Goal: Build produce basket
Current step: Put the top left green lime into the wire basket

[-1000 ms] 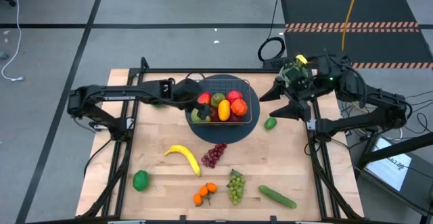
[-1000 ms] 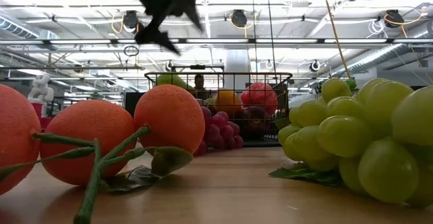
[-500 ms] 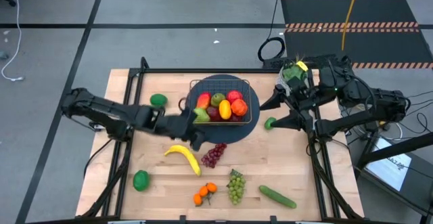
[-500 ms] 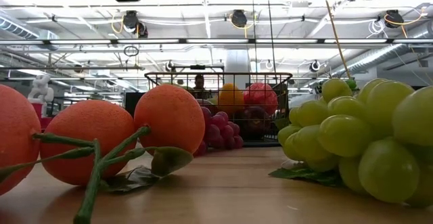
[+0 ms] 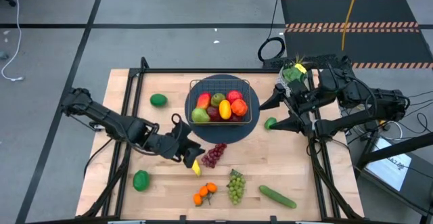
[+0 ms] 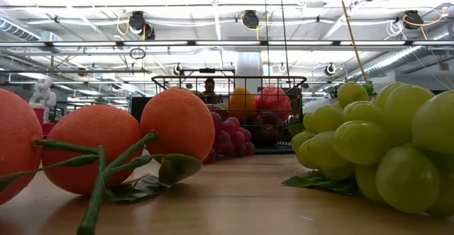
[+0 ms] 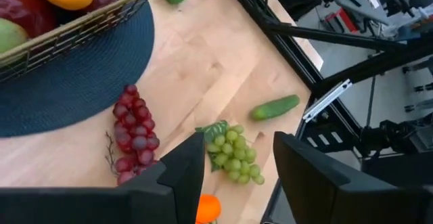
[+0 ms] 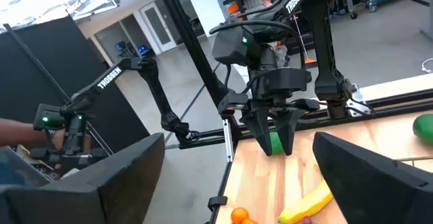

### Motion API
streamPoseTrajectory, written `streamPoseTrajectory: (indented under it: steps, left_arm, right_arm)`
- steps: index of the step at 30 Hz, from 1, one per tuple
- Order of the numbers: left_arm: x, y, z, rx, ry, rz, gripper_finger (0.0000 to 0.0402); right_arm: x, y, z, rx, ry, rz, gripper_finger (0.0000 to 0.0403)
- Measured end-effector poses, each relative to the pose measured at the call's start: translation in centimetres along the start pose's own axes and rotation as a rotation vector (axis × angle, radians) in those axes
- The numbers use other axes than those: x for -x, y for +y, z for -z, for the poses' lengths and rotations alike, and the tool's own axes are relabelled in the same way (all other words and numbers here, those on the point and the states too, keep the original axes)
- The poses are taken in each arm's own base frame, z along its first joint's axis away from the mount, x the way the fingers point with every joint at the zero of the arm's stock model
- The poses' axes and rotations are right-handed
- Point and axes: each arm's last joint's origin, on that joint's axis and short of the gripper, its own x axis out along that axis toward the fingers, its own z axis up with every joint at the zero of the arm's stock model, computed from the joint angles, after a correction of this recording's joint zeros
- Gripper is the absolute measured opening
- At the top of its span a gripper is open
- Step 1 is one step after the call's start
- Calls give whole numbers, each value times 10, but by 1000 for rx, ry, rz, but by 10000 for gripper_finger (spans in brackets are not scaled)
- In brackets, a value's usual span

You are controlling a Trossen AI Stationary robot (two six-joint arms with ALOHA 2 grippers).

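Observation:
The wire basket (image 5: 249, 102) stands on a round dark mat (image 5: 226, 132) at the table's far middle and holds a mango, a pear, apples and an orange. My left gripper (image 5: 188, 154) is partly shut and hovers over the yellow banana (image 5: 196, 169), which lies on the table and is mostly hidden under the gripper. Past its fingers the left wrist view (image 7: 238, 143) shows purple grapes (image 7: 132, 136), green grapes (image 7: 230, 158) and a cucumber (image 7: 274, 107). My right gripper (image 5: 281, 112) is open and empty, right of the basket, above a green lime (image 5: 270, 123).
Loose on the table lie a lime (image 5: 157, 100) at the far left, another lime (image 5: 140, 180) at the near left, oranges (image 5: 205, 193), green grapes (image 5: 235, 187), a cucumber (image 5: 277, 197) and purple grapes (image 5: 214, 154). Dark frame rails run along both sides.
My left gripper has left the basket's left side and swung toward the table's near edge, rising a little, until it hovers over the banana. In the low view it has gone out of the picture at the top.

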Motion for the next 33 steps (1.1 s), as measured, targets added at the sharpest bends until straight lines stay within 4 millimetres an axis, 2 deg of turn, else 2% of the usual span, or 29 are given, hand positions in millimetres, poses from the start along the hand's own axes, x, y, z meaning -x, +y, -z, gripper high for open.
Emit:
streamPoseTrajectory:
  steps: [3,8,12,16,21,26,29,33]
  left_arm:
    - [-2,5,-5,-18,-2,-29,175]
    - [-5,17,-18,-67,28,-75,175]
    - [-9,32,-27,-132,170,-96,175]
    - [-10,45,-33,-188,312,-98,182]
    - [-8,65,-36,-252,436,-195,231]
    - [5,98,-41,-164,610,-439,280]
    - [14,115,-47,-106,678,-557,290]
    - [29,136,-60,-25,756,-647,284]
  right_arm:
    - [0,0,0,28,-2,5,332]
    - [2,-9,-3,46,-12,57,248]
    - [5,-20,-1,55,17,152,193]
    - [10,-32,5,78,68,310,154]
    - [17,-45,11,129,157,439,127]
    - [23,-53,17,107,231,496,115]
    - [25,-55,19,89,256,516,111]
    - [26,-59,19,88,258,531,109]
